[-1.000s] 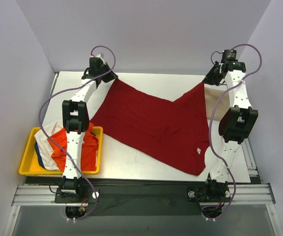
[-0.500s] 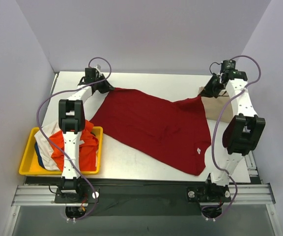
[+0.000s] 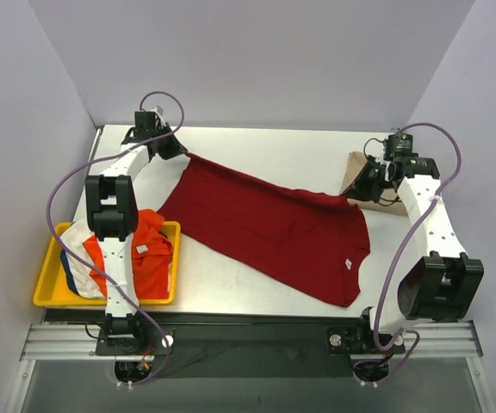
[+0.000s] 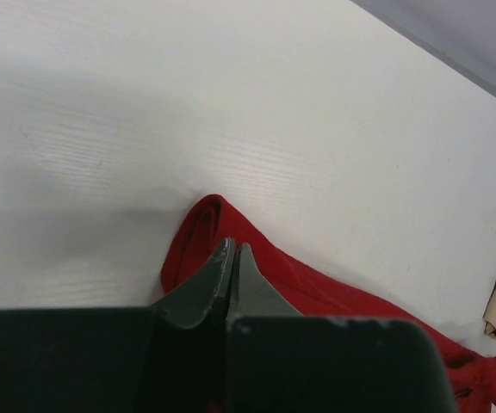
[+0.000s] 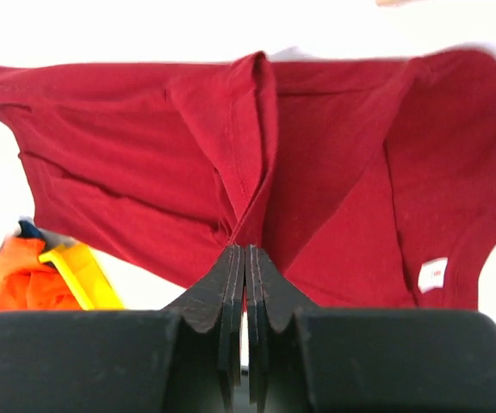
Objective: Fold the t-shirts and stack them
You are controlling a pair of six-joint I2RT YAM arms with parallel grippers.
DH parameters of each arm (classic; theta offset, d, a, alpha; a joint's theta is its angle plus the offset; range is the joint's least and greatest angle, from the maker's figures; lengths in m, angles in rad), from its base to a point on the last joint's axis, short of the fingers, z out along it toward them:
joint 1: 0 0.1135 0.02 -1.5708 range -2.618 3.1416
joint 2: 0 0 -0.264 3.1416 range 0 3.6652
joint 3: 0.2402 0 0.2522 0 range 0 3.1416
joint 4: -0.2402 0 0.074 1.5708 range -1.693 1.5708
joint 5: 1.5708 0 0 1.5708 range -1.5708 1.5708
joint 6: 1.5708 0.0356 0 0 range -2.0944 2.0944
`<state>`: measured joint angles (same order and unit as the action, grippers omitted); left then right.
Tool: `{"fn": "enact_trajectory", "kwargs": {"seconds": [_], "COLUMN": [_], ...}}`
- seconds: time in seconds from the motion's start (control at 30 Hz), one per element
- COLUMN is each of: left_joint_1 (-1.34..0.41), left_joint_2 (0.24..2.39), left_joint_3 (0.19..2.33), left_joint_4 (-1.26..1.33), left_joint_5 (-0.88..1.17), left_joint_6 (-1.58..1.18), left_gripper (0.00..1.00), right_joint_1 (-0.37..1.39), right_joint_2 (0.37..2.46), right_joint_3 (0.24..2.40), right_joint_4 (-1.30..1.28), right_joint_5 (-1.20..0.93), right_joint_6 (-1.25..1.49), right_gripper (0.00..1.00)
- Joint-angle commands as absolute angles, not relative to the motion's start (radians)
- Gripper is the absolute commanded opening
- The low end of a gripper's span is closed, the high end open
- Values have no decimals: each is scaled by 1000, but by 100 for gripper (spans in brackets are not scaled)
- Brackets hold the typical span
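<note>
Two sets of fingers are clamped on the dark red t-shirt [image 3: 274, 228], which lies slack across the worktop [image 3: 274, 146] from ten o'clock down toward five. The left fingers [image 4: 224, 262] are pressed together on a folded edge at the ten o'clock corner. The right fingers [image 5: 235, 267] pinch a bunched ridge of cloth near two o'clock, just beside the tan t-shirt [image 3: 352, 168] (half hidden by the arm, so I can't say how neatly it lies). An orange t-shirt [image 3: 153, 262] and a white t-shirt [image 3: 76, 249] are heaped in the yellow tray [image 3: 67, 302] at eight o'clock. The red cloth looks light and limp. I'd expect it to sag and wrinkle wherever it isn't held, so hems or shoulder seams are the places to grip, with the two holds well apart for tension.
</note>
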<state>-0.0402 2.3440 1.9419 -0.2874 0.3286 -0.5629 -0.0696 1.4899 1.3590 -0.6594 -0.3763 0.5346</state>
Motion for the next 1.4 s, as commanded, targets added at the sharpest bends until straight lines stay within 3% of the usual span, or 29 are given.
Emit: {"fn": "enact_trajectory", "kwargs": {"seconds": [0.0,0.8,1.37], "left_joint_1": [-25,26,44], "left_joint_2": [2267,2063,2002], "left_joint_3": [1902,1591,1479], "left_joint_4": [-284,-222,-253], "left_joint_5": [313,314,278], "left_joint_6": [-532,-511,-525], "left_gripper": [0,0,0], "right_joint_1": [-60,77,155], "right_joint_2": [1395,1089,1020], "right_joint_3": [1307,1042,917], "right_joint_4": [-699,-795,-811], "right_joint_5": [-394,-310,-276], "right_joint_6": [560,640,663], "right_gripper": [0,0,0]}}
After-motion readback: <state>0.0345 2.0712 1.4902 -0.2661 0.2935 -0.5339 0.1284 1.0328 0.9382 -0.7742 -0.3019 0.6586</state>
